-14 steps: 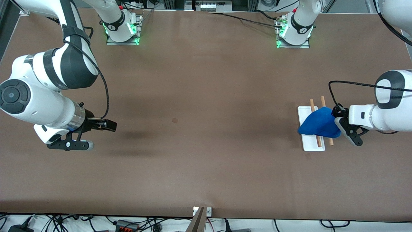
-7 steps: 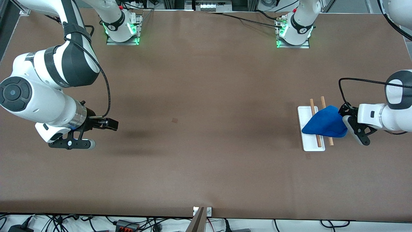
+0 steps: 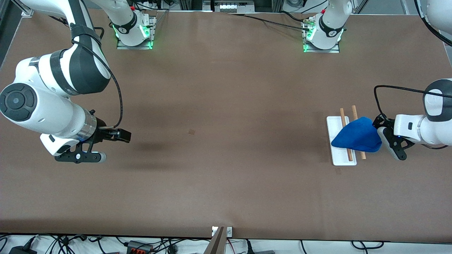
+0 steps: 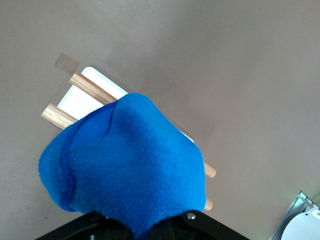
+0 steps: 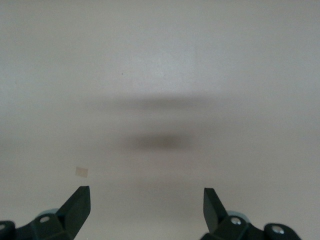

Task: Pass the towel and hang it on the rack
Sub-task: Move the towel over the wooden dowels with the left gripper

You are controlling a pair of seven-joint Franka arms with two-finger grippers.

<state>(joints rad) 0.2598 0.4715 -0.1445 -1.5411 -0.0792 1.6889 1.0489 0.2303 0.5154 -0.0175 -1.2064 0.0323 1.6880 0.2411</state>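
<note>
Towel (image 3: 357, 138) dragged toward left arm's end; left end effector (image 3: 380, 138) gripping it; rack (image 3: 341, 156) rods run near-far.

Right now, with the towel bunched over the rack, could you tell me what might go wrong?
1. The towel hangs bunched in the shut left claw; released so, it may slide off the rack.
2. Pulling the cloth could tip the light rack.
The open right claw waits over bare table.
</note>
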